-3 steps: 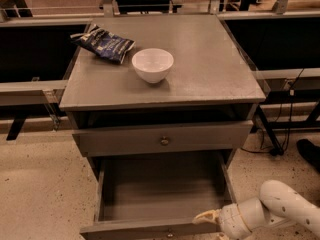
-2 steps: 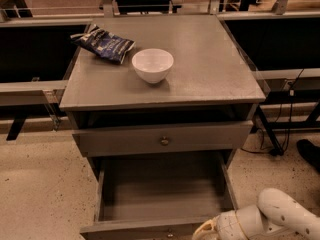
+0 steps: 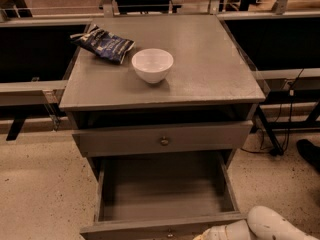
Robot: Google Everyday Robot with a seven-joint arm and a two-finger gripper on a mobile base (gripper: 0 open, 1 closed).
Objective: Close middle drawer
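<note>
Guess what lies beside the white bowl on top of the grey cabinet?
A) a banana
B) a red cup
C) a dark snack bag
C: a dark snack bag lies just left of the white bowl on the cabinet top. The pincer is low down, at the front of the open middle drawer.

Grey middle drawer [image 3: 165, 196]; white bowl [image 3: 152, 64]; dark blue bag [image 3: 105, 43]; speckled beige floor [image 3: 40, 184]; cream tool [image 3: 211, 232] at bottom edge.
</note>
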